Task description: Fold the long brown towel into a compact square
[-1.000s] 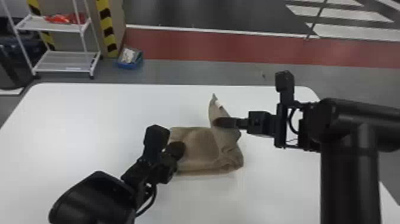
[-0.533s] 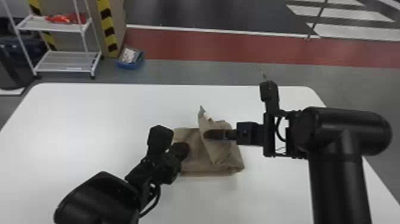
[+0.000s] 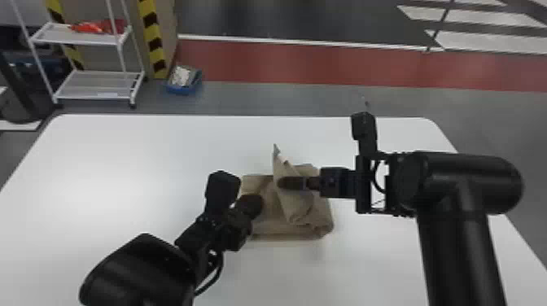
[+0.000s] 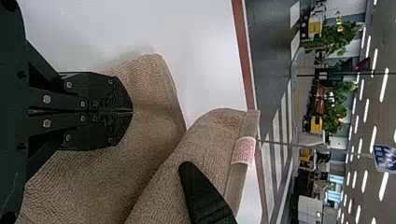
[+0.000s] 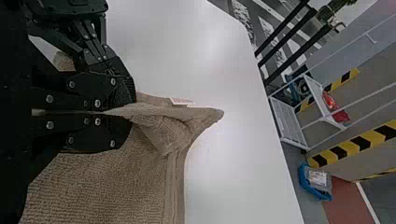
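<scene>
Brown towel (image 3: 285,230) on the table (image 3: 122,162), raised flap (image 3: 295,207) pinched in my right gripper (image 3: 291,183), my left gripper (image 3: 252,205) clenched over the other part, hiding cloth beneath; contact there I can't confirm.

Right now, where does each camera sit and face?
Head view: on the head, facing forward and down at the table; left arm, right arm show.
Right wrist view: on that wrist, looking past its right pincer across the towel.
Left wrist view: on that wrist, looking past its left pincer across the towel.
The wrist views share the towel.
</scene>
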You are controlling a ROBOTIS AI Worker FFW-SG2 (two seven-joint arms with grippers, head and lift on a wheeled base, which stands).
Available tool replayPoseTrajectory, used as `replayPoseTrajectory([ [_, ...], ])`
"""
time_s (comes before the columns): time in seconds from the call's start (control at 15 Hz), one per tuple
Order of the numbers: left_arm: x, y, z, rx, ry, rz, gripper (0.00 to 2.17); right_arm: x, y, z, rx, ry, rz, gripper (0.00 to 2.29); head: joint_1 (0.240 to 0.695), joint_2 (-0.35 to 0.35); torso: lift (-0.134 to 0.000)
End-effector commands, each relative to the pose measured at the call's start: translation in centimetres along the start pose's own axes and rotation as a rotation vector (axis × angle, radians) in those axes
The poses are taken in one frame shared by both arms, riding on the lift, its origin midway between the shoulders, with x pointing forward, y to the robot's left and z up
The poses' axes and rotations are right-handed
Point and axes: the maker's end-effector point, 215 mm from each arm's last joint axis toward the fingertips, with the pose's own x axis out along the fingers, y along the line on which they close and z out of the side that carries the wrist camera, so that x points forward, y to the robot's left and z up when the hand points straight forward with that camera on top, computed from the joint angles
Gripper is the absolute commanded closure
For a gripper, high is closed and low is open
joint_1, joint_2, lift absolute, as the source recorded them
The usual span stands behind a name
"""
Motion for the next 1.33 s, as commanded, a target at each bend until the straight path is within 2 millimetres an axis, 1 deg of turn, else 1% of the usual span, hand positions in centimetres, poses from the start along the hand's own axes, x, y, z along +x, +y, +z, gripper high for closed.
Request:
replayPoseTrajectory([
  [0.0, -0.1, 0.1, -0.1, -0.001, -0.001, 0.001, 1.97, 0.9, 0.4, -0.3, 0.004, 0.0, 0.029, 1.64, 0.695, -0.1, -0.124],
  [0.2, -0.1, 0.2, 0.0, -0.001, -0.001, 0.002, 1.97, 1.3, 0.9, -1.0, -0.001, 0.021, 0.03, 1.64, 0.695, -0.09, -0.124],
  [0.27, -0.1, 0.1, 0.0, -0.001, -0.001, 0.001, 1.97, 1.4, 0.9, -1.3, 0.0, 0.027, 0.029, 1.51, 0.695, -0.087, -0.124],
  [0.33, -0.1, 0.2, 0.0, -0.002, -0.002, 0.0, 1.97, 1.4, 0.9, -1.5, 0.001, 0.03, 0.028, 1.32, 0.695, -0.082, -0.124],
  [0.4, -0.1, 0.2, 0.0, -0.002, -0.002, 0.0, 1.97, 1.4, 0.9, -1.6, 0.003, 0.03, 0.029, 1.22, 0.695, -0.081, -0.124],
  [0.47, -0.1, 0.1, 0.0, -0.001, -0.001, -0.001, 1.97, 1.4, 0.9, -1.7, 0.005, 0.032, 0.031, 0.79, 0.695, -0.08, -0.124],
  [0.53, -0.1, 0.0, 0.0, -0.002, -0.002, -0.001, 1.97, 1.4, 1.1, -1.8, 0.007, 0.027, 0.04, 0.07, 0.695, -0.08, -0.124],
  [0.6, -0.1, -0.1, 0.0, -0.003, -0.003, -0.002, 1.97, 1.4, 1.4, -1.7, 0.011, 0.017, 0.059, 0.0, 0.695, -0.079, -0.124],
  [0.73, -0.1, 0.1, -0.1, 0.001, -0.001, 0.0, 1.97, 1.0, 2.3, -1.0, 0.021, -0.028, 0.12, 0.04, 0.695, -0.078, -0.124],
  [0.93, -0.1, 0.2, -0.2, 0.001, 0.002, 0.003, 1.97, -0.1, 3.2, -0.7, 0.041, -0.071, 0.171, 0.07, 0.695, -0.073, -0.124],
  [1.07, -0.1, 0.1, -0.2, 0.0, 0.001, 0.002, 1.97, -1.3, 3.6, -0.8, 0.044, -0.101, 0.185, 0.07, 0.695, -0.073, -0.124],
  [1.2, -0.1, 0.1, -0.1, 0.0, 0.0, 0.002, 1.97, -2.5, 4.2, -1.4, 0.047, -0.127, 0.203, 0.07, 0.695, -0.076, -0.124],
  [1.27, -0.1, 0.2, -0.1, 0.0, 0.0, 0.003, 1.97, -3.2, 4.6, -2.2, 0.047, -0.131, 0.208, 0.07, 0.695, -0.078, -0.124],
])
